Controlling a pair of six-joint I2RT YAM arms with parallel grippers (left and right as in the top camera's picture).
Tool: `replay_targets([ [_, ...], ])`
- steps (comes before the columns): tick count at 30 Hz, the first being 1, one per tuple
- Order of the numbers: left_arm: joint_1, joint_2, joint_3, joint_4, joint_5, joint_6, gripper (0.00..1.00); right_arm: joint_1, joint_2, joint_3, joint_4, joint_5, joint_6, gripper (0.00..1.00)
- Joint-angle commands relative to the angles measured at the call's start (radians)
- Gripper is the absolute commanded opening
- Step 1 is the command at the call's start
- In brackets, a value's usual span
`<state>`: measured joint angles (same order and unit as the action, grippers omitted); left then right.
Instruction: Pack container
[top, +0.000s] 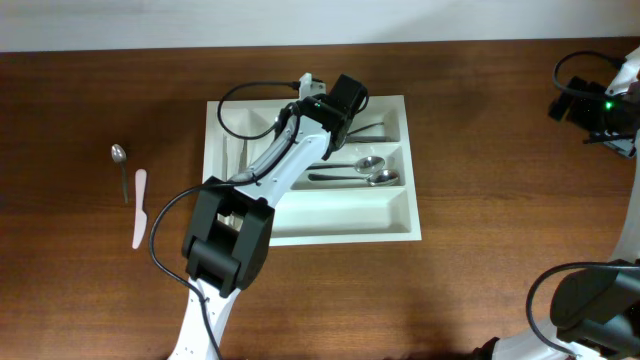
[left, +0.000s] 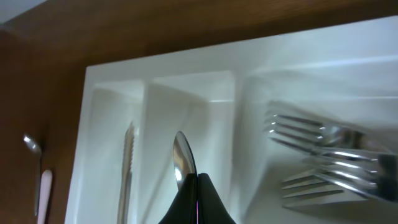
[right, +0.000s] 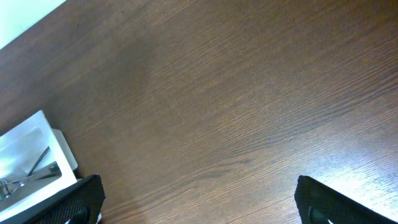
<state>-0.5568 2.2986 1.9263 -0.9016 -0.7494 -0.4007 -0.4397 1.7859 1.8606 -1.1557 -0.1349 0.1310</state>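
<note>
A white cutlery tray (top: 412, 190) lies mid-table. It holds two spoons (top: 372, 170) in the middle right slot and forks (top: 378, 130) in the top right slot. My left gripper (top: 292, 122) hovers over the tray's upper left slots. In the left wrist view it (left: 198, 182) is shut on a silver utensil (left: 182, 157) whose rounded end sticks out over a narrow slot. A serrated knife (left: 128, 168) lies in the slot to its left, and the forks (left: 323, 155) lie to its right. My right gripper (right: 199, 199) is open and empty over bare wood, far right.
A small spoon (top: 120, 165) and a pale pink knife (top: 140, 205) lie on the wood left of the tray; both show in the left wrist view, the spoon (left: 32, 146) and the pink knife (left: 43, 190). The tray's long front slot (top: 340, 215) holds nothing.
</note>
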Motion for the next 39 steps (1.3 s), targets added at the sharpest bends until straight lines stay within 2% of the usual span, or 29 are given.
replay_targets([
  [1, 0.011, 0.018, 0.0, -0.024, -0.045, -0.082, 0.02, 0.001, -0.006, 0.003, 0.0, 0.009, -0.004, 0.99],
  [5, 0.023, 0.031, 0.0, -0.034, -0.044, -0.085, 0.02, 0.001, -0.006, 0.003, 0.0, 0.009, -0.004, 0.99],
  [6, 0.025, 0.031, 0.0, -0.033, -0.044, -0.085, 0.05, 0.001, -0.006, 0.003, 0.0, 0.009, -0.004, 0.99],
  [7, 0.025, 0.031, 0.0, -0.033, -0.045, -0.085, 0.16, 0.001, -0.006, 0.003, 0.0, 0.009, -0.004, 0.99],
  [9, 0.024, 0.029, 0.009, -0.039, -0.044, -0.08, 0.65, 0.001, -0.006, 0.003, 0.0, 0.009, -0.004, 0.99],
  [10, 0.022, 0.029, 0.019, -0.048, -0.045, -0.069, 0.78, 0.001, -0.006, 0.003, 0.0, 0.009, -0.004, 0.99],
  [13, 0.018, 0.029, 0.085, -0.099, -0.05, 0.031, 0.92, 0.001, -0.006, 0.003, 0.0, 0.009, -0.004, 0.99],
  [16, 0.019, 0.029, 0.208, -0.191, -0.088, 0.157, 0.93, 0.001, -0.006, 0.003, 0.0, 0.009, -0.003, 0.99],
  [18, 0.024, 0.028, 0.304, -0.27, -0.121, 0.199, 0.95, 0.001, -0.006, 0.003, 0.0, 0.009, -0.004, 0.99],
  [20, 0.038, 0.027, 0.398, -0.352, -0.135, 0.201, 0.99, 0.001, -0.006, 0.003, 0.0, 0.009, -0.004, 0.99],
  [26, 0.153, 0.027, 0.614, -0.533, -0.064, 0.174, 0.99, 0.001, -0.006, 0.003, 0.0, 0.009, -0.004, 0.99],
  [28, 0.218, 0.027, 0.627, -0.555, 0.0, 0.174, 0.99, 0.001, -0.006, 0.003, 0.0, 0.009, -0.004, 0.99],
  [33, 0.409, 0.051, 0.62, -0.551, 0.272, 0.183, 0.99, 0.001, -0.006, 0.003, 0.0, 0.009, -0.004, 0.99],
  [35, 0.485, 0.061, 0.609, -0.55, 0.304, 0.169, 0.99, 0.001, -0.006, 0.003, 0.0, 0.009, -0.004, 0.99],
  [39, 0.601, 0.083, 0.582, -0.551, 0.275, 0.076, 0.89, 0.001, -0.006, 0.003, 0.0, 0.009, -0.004, 0.99],
])
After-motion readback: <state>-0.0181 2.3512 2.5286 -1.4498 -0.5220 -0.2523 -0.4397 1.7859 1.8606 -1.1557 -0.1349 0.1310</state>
